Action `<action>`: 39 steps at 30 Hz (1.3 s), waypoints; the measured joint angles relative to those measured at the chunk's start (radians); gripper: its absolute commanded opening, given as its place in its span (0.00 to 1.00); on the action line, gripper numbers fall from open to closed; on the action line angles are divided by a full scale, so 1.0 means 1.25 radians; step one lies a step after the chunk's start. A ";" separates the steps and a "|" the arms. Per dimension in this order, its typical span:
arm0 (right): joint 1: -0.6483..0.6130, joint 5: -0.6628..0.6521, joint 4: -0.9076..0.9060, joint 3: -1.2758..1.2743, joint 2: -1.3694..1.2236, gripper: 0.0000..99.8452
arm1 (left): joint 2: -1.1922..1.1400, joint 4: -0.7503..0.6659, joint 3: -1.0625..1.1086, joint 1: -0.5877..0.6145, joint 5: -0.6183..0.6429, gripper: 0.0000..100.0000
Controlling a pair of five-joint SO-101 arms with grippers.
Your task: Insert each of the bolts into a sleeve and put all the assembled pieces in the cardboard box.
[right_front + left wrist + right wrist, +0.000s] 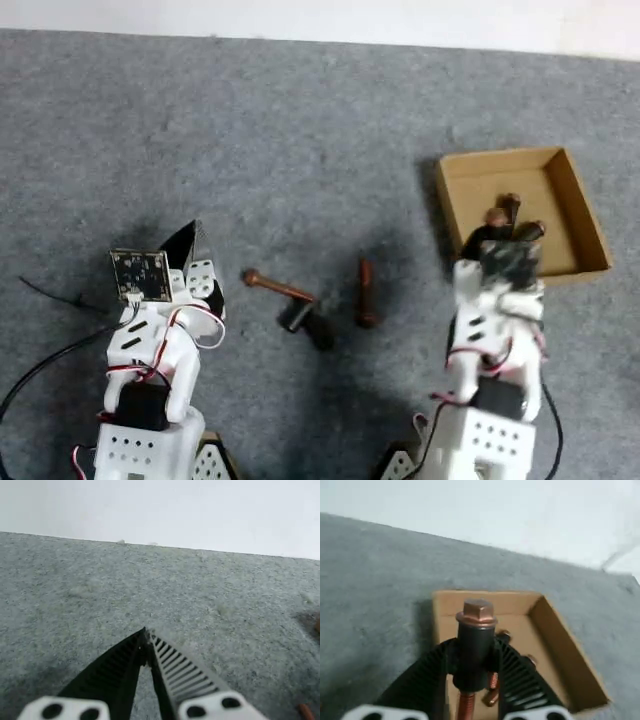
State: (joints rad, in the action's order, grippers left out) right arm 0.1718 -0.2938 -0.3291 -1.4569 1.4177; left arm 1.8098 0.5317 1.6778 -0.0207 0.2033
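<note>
Grey carpet (pixel 300 150) under a white wall (pixel 160 510). Right gripper (pixel 471 652) clamps the black sleeve (pixel 470 660), bolt (pixel 478 612) upright between its jaws, cardboard box (pixel 560 650) just beyond them. Left gripper (pixel 147 640): jaws together.

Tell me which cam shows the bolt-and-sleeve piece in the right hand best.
Right wrist view: the assembled piece sits in the right hand, hex head, black sleeve and threads visible, at the cardboard box. High view: the arm covers most of it, leaving a dark tip over the box. Left wrist view faces carpet elsewhere.
</note>
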 measured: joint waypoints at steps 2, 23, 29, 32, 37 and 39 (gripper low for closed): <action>0.026 0.025 0.000 0.083 -0.110 0.00 | 0.000 0.000 0.000 0.000 0.000 0.01; 0.098 0.048 0.006 0.600 -1.052 0.02 | 0.000 0.000 0.000 0.000 -0.001 0.01; 0.098 0.048 0.014 0.605 -1.074 0.22 | 0.000 0.000 0.000 0.000 -0.001 0.01; 0.099 0.049 0.015 0.610 -1.073 0.24 | 0.000 0.000 0.000 0.000 -0.001 0.01; 0.098 0.049 0.014 0.611 -1.073 0.24 | 0.000 0.000 0.000 0.000 -0.001 0.01; 0.097 0.049 -0.006 0.611 -1.067 0.24 | 0.000 0.000 0.000 0.000 -0.001 0.01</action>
State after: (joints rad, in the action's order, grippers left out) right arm 0.2931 -0.2325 -0.3368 -0.6928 0.0844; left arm 1.8098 0.5317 1.6778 -0.0207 0.2018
